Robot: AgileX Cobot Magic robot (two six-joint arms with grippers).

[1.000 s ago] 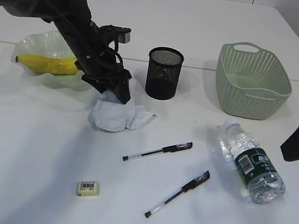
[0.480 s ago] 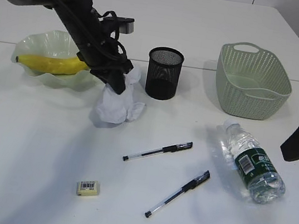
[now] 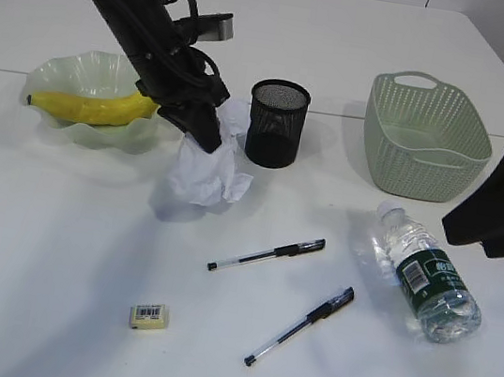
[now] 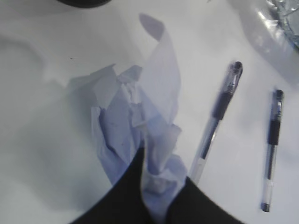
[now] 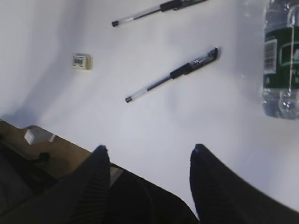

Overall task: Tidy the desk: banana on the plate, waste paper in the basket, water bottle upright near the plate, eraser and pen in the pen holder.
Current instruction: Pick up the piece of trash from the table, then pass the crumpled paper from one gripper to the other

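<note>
1. Our left gripper [image 3: 210, 141] pinches the waste paper [image 3: 205, 170] left of center, beside the pen holder [image 3: 276, 122].
2. Our right gripper [image 5: 148, 161] hangs with fingers apart at the right edge.

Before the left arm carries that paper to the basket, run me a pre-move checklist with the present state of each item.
1. Left gripper grip on the waste paper: ok, jaws pinch its top in the left wrist view.
2. Paper clear of the table: cannot tell, its lower folds hang near the surface.
3. Basket ready: ok, upright, open and empty.
4. Pen holder on the route: not ok, it stands between paper and basket; lift above it.
5. Right gripper out of the way: ok, open over the table's near edge, holding nothing.
</note>
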